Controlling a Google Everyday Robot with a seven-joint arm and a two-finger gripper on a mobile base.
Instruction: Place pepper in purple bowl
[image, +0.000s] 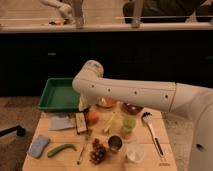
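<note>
I am looking down at the wooden worktop (150, 160) from far away. The white arm (135, 94) comes in from the right side and bends down near the back of the worktop. My claw (83, 105) hangs there, just beside the right edge of the green tray (56, 95). It is wide and it holds nothing.

The pepper (61, 149) lies flat near the front left of the worktop. It is green, thin and a bit bent. It is well apart from the claw. A blue sponge (38, 146) lies just to its left.

The purple bowl (131, 108) sits at the back, partly under the arm. The orange bowl (106, 103) is to its left. A light green cup (129, 124) stands in front of the purple bowl.

In the middle I see a yellow fruit (109, 122) and a round orange fruit (92, 116). Dark grapes (98, 151) and a metal cup (115, 143) are near the front. A white brush (150, 125) lies on the right.
</note>
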